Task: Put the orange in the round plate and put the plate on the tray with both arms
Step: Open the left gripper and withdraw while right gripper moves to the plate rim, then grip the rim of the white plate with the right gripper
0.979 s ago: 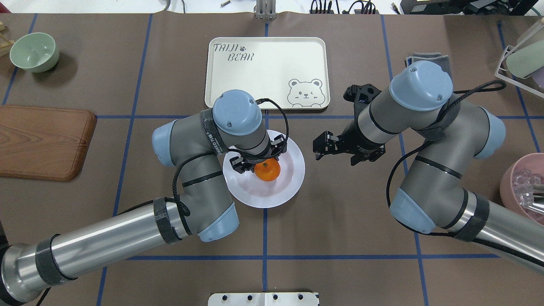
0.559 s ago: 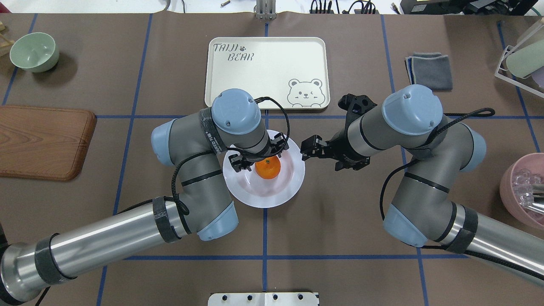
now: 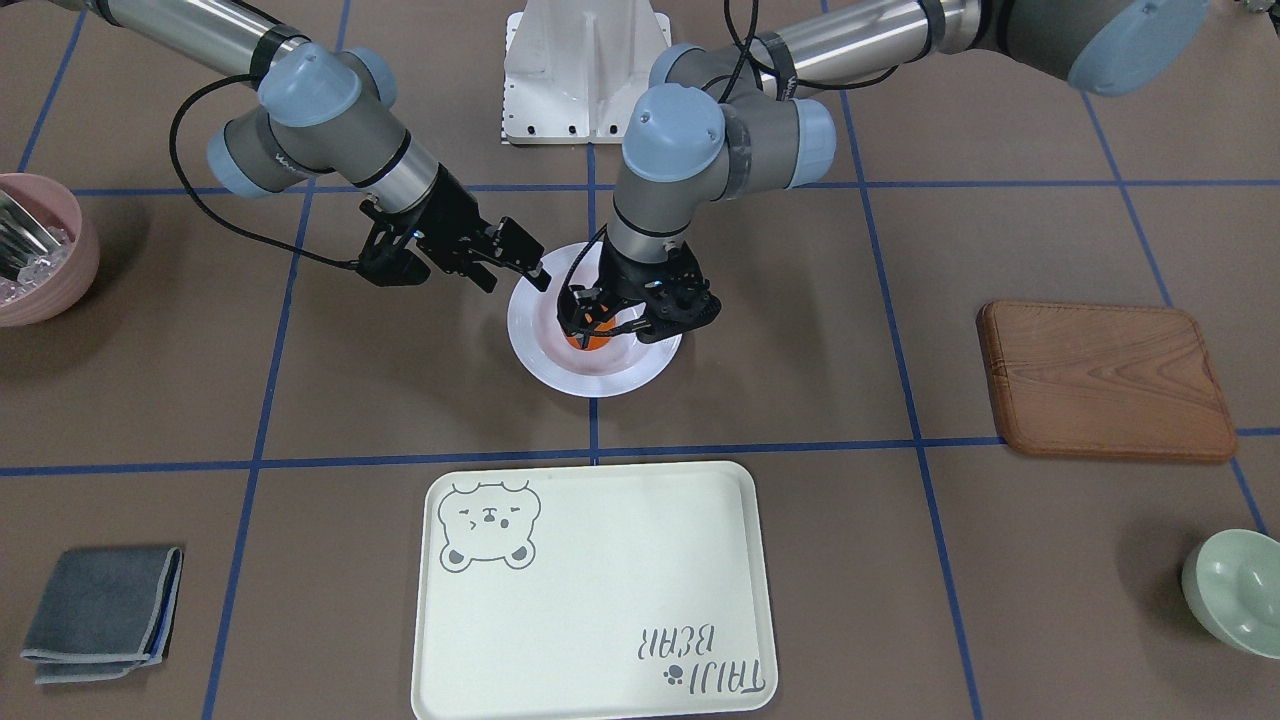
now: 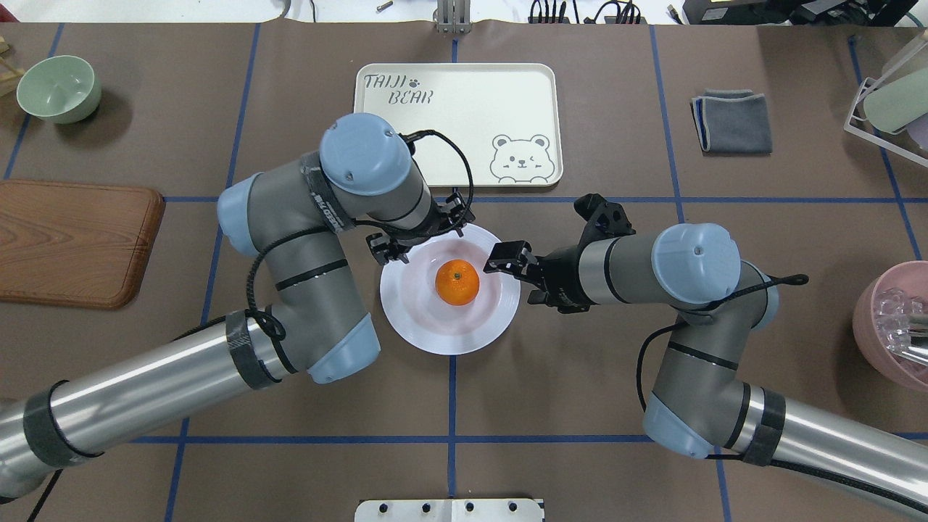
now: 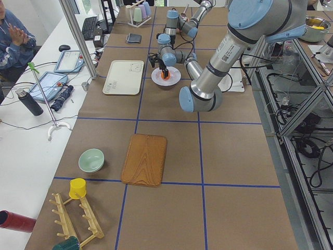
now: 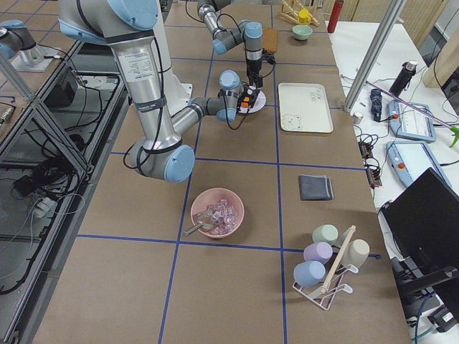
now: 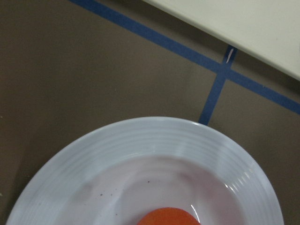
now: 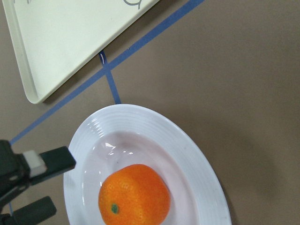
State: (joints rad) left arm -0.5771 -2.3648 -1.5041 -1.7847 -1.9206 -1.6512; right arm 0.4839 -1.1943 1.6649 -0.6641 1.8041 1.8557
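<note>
The orange [image 4: 457, 282] lies free in the middle of the round plate [image 4: 442, 341], a glossy white plate on the brown table. My left gripper [image 4: 420, 233] hovers open over the plate's far-left rim, apart from the orange. My right gripper [image 4: 516, 272] is open at the plate's right rim, its jaws pointing at it. In the front-facing view the left gripper [image 3: 640, 310] partly hides the orange [image 3: 590, 342]. The right wrist view shows the orange [image 8: 134, 194], the plate [image 8: 187, 145] and the left gripper's fingers [image 8: 47, 161]. The tray [image 4: 464, 123] lies just beyond the plate.
A brown wooden board [image 4: 72, 243] and a green bowl [image 4: 58, 88] are at the left. At the right are a folded grey cloth [image 4: 732, 121], a pink bowl [image 4: 895, 322] and a cup rack [image 4: 888, 101].
The left gripper has drawn back from the orange toward the plate's far-left rim. The right arm has swung in and lowered its gripper to the plate's right rim.
</note>
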